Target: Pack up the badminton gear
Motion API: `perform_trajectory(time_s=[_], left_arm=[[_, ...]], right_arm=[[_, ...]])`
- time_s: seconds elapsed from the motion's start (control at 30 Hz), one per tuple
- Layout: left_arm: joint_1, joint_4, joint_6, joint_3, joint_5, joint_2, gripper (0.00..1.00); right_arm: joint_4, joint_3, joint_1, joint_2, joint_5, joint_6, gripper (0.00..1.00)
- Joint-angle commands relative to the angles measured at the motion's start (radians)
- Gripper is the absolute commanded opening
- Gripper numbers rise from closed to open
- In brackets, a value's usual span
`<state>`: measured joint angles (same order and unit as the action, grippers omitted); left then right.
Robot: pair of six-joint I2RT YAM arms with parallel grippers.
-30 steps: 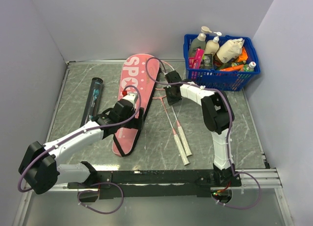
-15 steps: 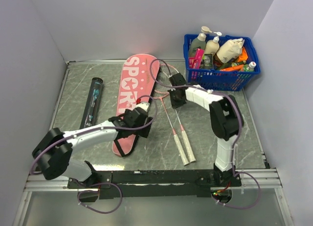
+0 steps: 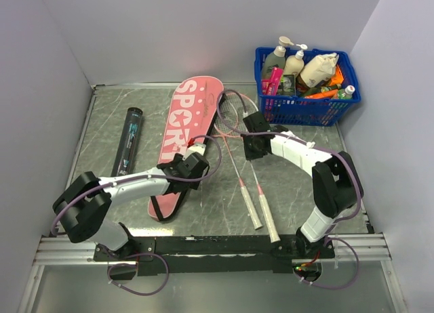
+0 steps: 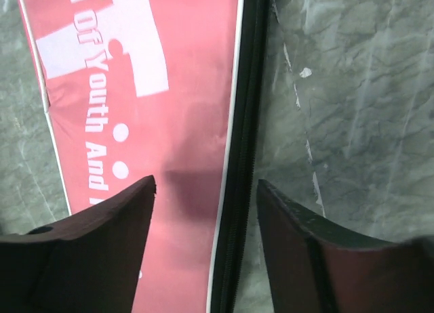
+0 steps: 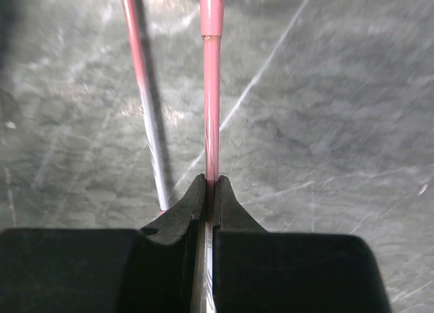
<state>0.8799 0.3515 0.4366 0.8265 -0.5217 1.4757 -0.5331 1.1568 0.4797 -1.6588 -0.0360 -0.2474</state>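
The long pink racket cover lettered "SPORT" lies slanted on the table. My left gripper hovers over its near right edge. In the left wrist view this gripper is open, its jaws either side of the cover's black zipper edge. Two thin pink rackets lie to the right of the cover. My right gripper is shut on the shaft of one of them, whose white handle points toward the near edge. The other racket's shaft and handle lie just left of it. A slim black tube lies at the left.
A blue plastic basket full of bottles stands at the back right, close behind the right arm. Grey walls close in the table on the left, back and right. The arms' black mounting rail runs along the near edge.
The right gripper has pulled its racket toward the near right. The left gripper has come down over the cover's near right edge and its jaws have narrowed. The cover has swung a little.
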Motion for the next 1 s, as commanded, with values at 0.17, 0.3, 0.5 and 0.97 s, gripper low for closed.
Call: perform_trajectory(time_s=[0.17,0.3,0.5,0.97], left_arm=[[0.045,-0.017,0.008,-0.012,-0.052,-0.092,0.62],[0.044,0.017,0.011,0.003,-0.073,-0.118,0.63],[0.044,0.027,0.005,0.036,-0.086,-0.117,0.64],[0.041,0.256,-0.088,0.118,-0.024,-0.137,0.69]], right_arm=[[-0.008,0.021,0.028,0.013,-0.056,-0.059,0.00],[-0.083,0.024,0.043,0.033,-0.139,-0.093,0.00],[-0.168,-0.069,0.072,0.146,-0.163,-0.162,0.00],[-0.298,-0.301,0.226,0.436,-0.202,-0.440,0.00]])
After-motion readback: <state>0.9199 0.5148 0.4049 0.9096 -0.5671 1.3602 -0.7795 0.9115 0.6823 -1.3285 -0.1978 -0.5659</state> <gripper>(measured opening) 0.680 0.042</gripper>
